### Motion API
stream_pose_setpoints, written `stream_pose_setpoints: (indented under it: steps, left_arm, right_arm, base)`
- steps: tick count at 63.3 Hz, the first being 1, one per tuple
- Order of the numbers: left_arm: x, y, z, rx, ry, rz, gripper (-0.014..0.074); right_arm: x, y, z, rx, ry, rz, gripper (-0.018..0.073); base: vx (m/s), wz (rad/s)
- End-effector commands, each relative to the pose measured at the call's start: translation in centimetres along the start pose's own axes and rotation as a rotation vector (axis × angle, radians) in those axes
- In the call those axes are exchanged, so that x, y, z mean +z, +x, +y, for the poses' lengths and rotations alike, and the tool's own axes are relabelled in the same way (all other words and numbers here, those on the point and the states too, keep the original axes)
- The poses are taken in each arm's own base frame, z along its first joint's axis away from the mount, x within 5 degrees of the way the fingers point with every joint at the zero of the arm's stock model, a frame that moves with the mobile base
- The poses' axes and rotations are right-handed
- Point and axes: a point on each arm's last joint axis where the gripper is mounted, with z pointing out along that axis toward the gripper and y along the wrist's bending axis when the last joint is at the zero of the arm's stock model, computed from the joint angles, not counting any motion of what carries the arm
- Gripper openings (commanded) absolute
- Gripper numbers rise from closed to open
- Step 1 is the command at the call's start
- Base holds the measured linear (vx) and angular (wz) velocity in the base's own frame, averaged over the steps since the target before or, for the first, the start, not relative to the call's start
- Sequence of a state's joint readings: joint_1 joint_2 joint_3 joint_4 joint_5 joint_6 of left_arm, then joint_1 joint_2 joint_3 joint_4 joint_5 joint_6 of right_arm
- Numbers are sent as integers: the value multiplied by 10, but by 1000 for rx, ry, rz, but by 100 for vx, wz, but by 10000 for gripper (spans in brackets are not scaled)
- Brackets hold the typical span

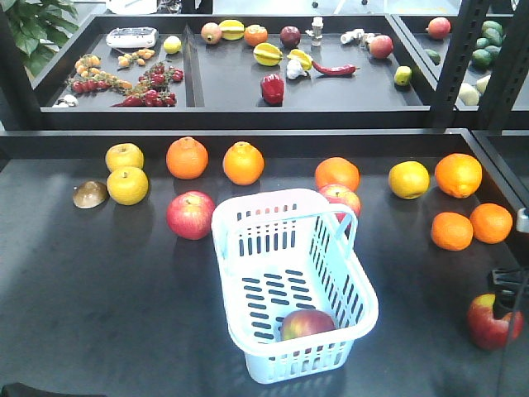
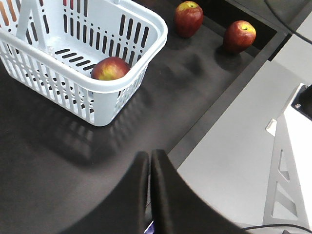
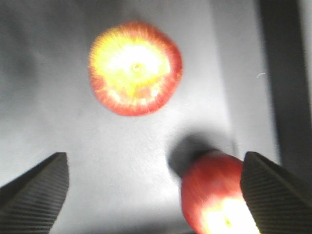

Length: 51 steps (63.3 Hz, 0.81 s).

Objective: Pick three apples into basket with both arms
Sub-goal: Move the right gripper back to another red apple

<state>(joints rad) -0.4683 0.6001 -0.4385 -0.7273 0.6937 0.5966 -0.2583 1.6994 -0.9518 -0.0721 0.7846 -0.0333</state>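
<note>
**One apple in, two still out**

Over at the basket (image 1: pixel 248 227), centre of the dark table (image 1: pixel 99 289): one apple (image 1: pixel 307 324) down inside, at the 6 o'clock end. Left gripper (image 2: pixel 148 163) pinched fully closed, gripping nothing, with the basket up at 11 o'clock from it. Right gripper (image 3: pixel 153 163) spread wide and empty too, looking straight down. Second apple (image 3: pixel 135 68) at 11 o'clock, clear of both fingers. Third apple (image 3: pixel 214 200) at 5 o'clock, tucked just beside the finger (image 3: pixel 275 195) on the 3 o'clock side; too blurred to call contact.
</note>
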Motion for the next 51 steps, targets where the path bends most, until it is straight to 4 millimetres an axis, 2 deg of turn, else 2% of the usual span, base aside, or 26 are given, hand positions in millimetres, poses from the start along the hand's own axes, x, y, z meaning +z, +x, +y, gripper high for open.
stream_pose_setpoints:
  steps: [1,12,19,51]
  left_arm:
    - [-3,-11,-1,-12,-11,-69,-6]
    - [-3,-10,0,-2,-18,-66,-6]
    - [-3,-11,0,-1,-19,-66,-6]
    - [-3,-10,0,1,-20,-64,-6]
  right_arm:
    - [-13,-18,-3,9,6,-95,701]
    - [-22,-41,-5,13,10,-118,665]
    - [-16,-50,-6,11,9,-86,650]
    - [49,-57,-2,-1,-8,39,621]
  base:
    - [0,0]
    - [0,0]
    - [0,0]
    - [0,0]
